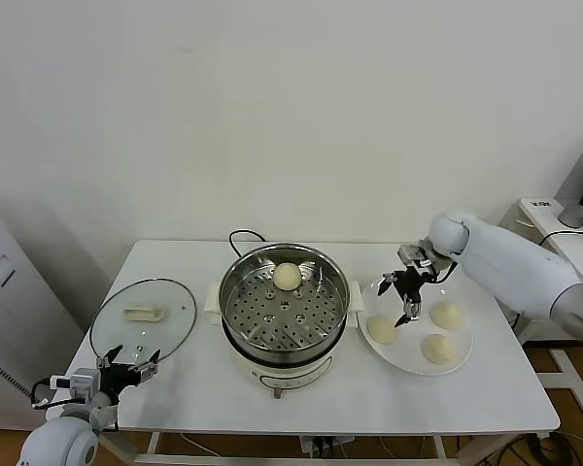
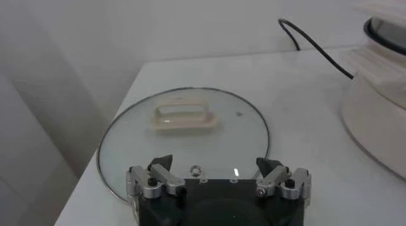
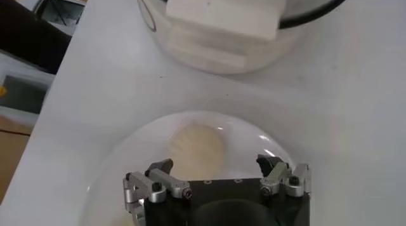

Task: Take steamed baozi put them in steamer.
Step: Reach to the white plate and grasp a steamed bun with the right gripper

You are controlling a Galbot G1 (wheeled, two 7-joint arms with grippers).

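Hovering my right tool (image 1: 409,297) over the white plate (image 1: 462,368), jaws spread wide and empty, nothing gripped. The bun I want next (image 1: 382,328) lies just below and slightly toward the steamer side of the tool; in the right wrist view that bun (image 3: 198,146) sits ahead of the open fingers, not yet between them. Buns are round, so no long axis to line up with, any approach angle works. Right arm is clearly the nearer one; I judge a short drop and small shift forward gets the jaws around it.

Plate holds three buns: that one, one at the far side (image 1: 447,315), one at the near side (image 1: 438,348), all apart from each other. Steamer (image 1: 237,309) sits mid-surface just beside the plate, one bun (image 1: 287,276) already on its holed tray near the back wall, rest of the tray bare.

Left tool (image 1: 128,371) is parked, open and empty, at the near edge of the glass lid (image 1: 170,299) lying flat on the surface (image 1: 194,388).
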